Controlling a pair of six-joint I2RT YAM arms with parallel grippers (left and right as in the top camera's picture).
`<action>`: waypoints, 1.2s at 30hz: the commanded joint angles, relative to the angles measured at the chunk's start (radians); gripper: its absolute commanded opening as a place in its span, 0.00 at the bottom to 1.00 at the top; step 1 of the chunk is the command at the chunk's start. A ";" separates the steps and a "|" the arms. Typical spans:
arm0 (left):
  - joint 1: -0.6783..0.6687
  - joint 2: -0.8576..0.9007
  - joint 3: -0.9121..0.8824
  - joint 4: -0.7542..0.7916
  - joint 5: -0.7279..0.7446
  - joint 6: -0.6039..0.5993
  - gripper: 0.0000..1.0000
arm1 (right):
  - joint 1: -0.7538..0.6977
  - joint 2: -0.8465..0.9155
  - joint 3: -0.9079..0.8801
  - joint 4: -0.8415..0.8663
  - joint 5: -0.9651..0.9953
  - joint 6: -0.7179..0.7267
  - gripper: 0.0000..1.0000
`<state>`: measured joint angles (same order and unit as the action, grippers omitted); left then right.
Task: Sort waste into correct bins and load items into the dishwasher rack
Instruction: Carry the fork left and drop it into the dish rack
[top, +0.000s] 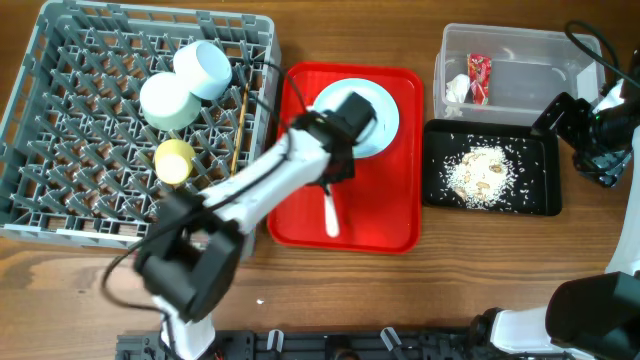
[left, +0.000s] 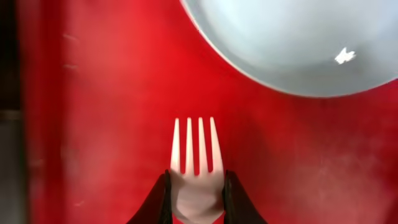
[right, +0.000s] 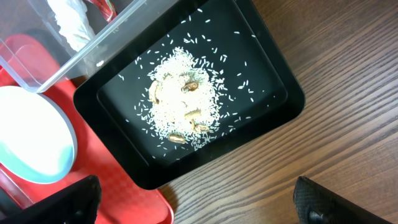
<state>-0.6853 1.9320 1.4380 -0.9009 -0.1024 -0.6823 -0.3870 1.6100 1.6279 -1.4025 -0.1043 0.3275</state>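
White plastic fork is held above red tray, mid worktop toward the front edge, tines pointing at pale blue plate. Left claw clenched on the fork's neck, fingers touching both sides. Right claw released, spread wide above black tray holding rice scraps, near the right edge.
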 joint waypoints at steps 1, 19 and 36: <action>0.102 -0.171 -0.005 -0.049 0.001 0.159 0.04 | 0.002 -0.024 0.019 -0.002 -0.008 -0.014 1.00; 0.441 -0.184 -0.005 0.066 0.001 0.627 0.04 | 0.002 -0.024 0.019 -0.011 -0.009 -0.014 1.00; 0.355 -0.242 -0.005 0.155 0.275 0.622 0.72 | 0.002 -0.024 0.019 -0.009 -0.008 -0.013 1.00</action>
<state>-0.2707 1.7451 1.4364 -0.7982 0.0097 -0.0647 -0.3870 1.6100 1.6279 -1.4105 -0.1043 0.3275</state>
